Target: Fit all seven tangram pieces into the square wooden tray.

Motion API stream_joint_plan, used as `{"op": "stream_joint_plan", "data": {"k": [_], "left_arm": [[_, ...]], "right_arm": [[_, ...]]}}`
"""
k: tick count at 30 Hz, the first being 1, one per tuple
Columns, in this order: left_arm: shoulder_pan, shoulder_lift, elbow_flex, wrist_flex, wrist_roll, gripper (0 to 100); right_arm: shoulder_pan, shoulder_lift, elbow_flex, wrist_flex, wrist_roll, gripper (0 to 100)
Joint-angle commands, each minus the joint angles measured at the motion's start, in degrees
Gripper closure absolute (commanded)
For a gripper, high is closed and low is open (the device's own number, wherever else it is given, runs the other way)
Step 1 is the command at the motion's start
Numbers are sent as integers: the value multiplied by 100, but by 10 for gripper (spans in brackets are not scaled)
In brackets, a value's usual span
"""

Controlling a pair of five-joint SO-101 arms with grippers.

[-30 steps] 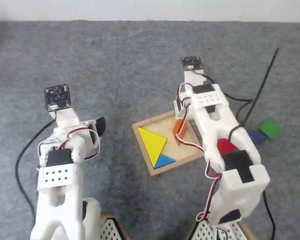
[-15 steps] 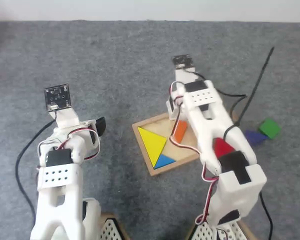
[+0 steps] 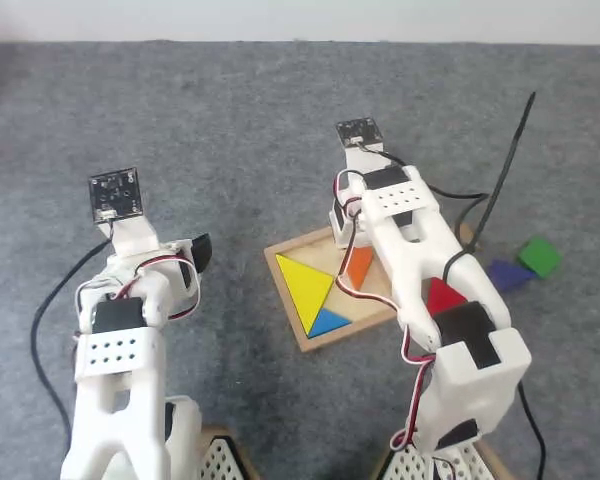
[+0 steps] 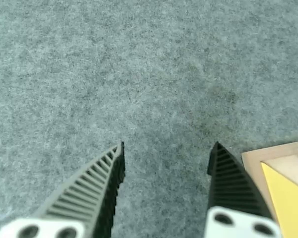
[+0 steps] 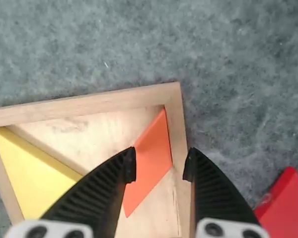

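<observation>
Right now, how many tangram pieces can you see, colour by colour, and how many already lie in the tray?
yellow piece: 1, in the wooden tray
blue piece: 1, in the tray
orange piece: 1, in the tray
red piece: 1, outside, partly behind an arm
purple piece: 1, outside
green piece: 1, outside
natural-wood piece: 1, outside, partly behind an arm
Total: 7 visible, 3 in the tray

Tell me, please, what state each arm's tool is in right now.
Left tool: open, empty, above the carpet.
Right tool: open, gripping nothing, over the orange piece lying in the tray.
</observation>
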Motion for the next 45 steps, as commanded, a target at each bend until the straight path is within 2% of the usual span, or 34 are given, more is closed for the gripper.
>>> {"op": "stream_joint_plan", "data": {"k": [1, 6, 11, 21, 25, 31, 39, 42, 45], "left_arm": [[9, -79, -57, -97, -44, 731], [9, -79, -57, -97, -44, 731], [9, -79, -57, -97, -44, 731], [9, -79, -57, -97, -44, 731], [9, -79, -57, -97, -44, 731], [9, -79, -57, -97, -44, 731], [9, -79, -57, -97, -44, 731], [9, -79, -57, -97, -44, 731], [9, -79, -57, -97, -44, 731]], "right_arm": [[-119, -92, -44, 13, 35, 827], [-549, -48, 202, 101, 9, 827], [-497, -40, 308, 145, -325, 827], [-532, -119, 290, 40, -229, 827], [-1015, 75, 316, -145, 703, 827], [-1182, 198, 132, -101, 1407, 827], [-840, 180, 123, 242, 4088, 827], [-602, 163, 123, 462, 4747, 827], [-382, 154, 105, 505, 5081, 827]]}}
